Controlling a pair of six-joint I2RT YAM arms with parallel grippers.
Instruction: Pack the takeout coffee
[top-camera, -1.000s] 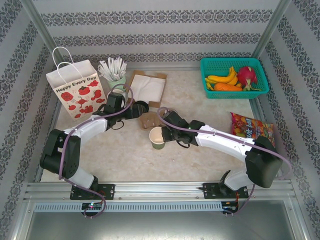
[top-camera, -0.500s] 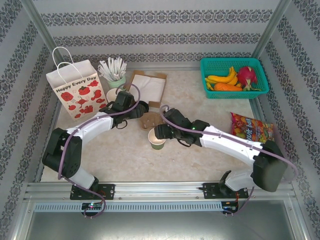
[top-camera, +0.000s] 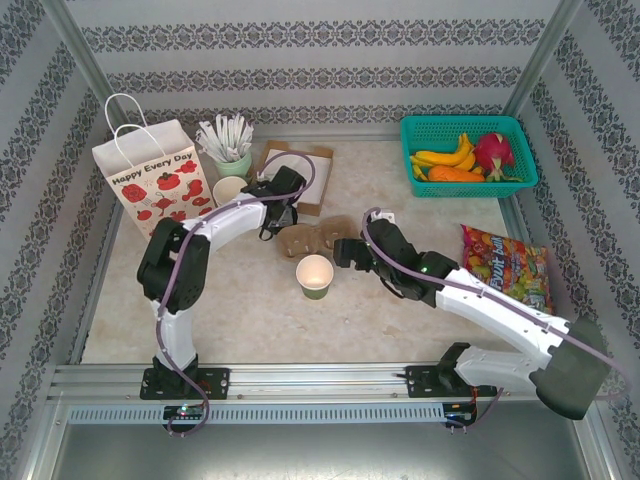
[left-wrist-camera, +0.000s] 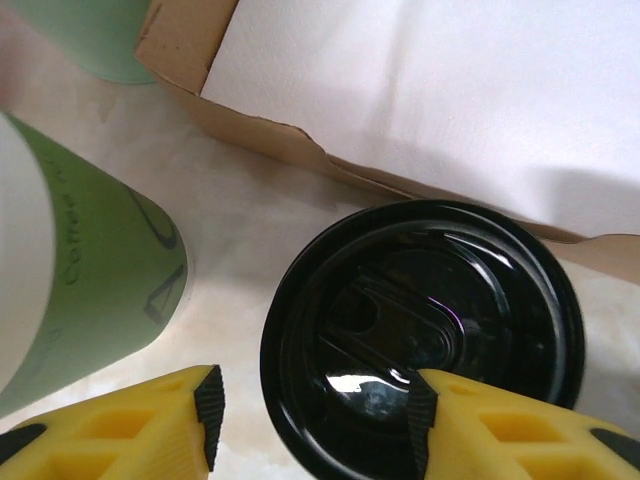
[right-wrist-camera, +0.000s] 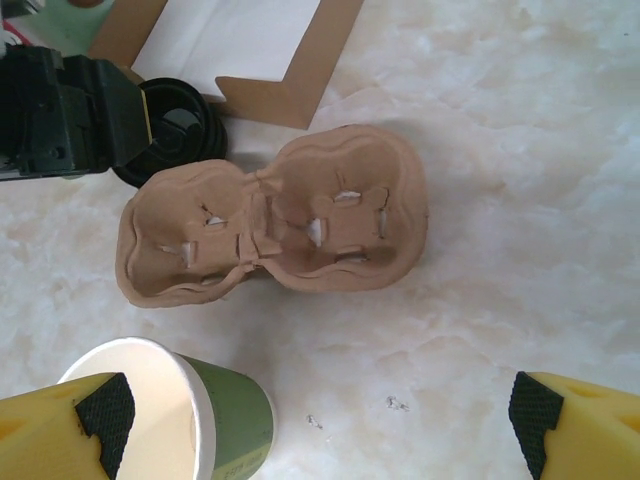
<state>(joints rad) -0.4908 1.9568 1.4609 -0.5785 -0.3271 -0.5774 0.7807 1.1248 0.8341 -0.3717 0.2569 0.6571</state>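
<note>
Just beside the cardboard carrier (right-wrist-camera: 275, 225), left fingers (left-wrist-camera: 150, 430) hover half-spread over a black lid (left-wrist-camera: 420, 330), grasping nothing; right fingers (right-wrist-camera: 60, 420) released wide.

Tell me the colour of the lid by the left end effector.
Black; the lid shows best in the left wrist view.

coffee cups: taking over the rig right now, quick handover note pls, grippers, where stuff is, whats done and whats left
Left gripper: open, jaws apart over the black lid, which lies flat by the napkin tray; no grip yet.
Right gripper: open, empty, hovering by the unlidded cup and the pulp carrier.
Second unlidded cup stands beside the paper bag.
Done: nothing in the carrier.
Left: lid the cups, seat them in the carrier, probably then bag them.
</note>
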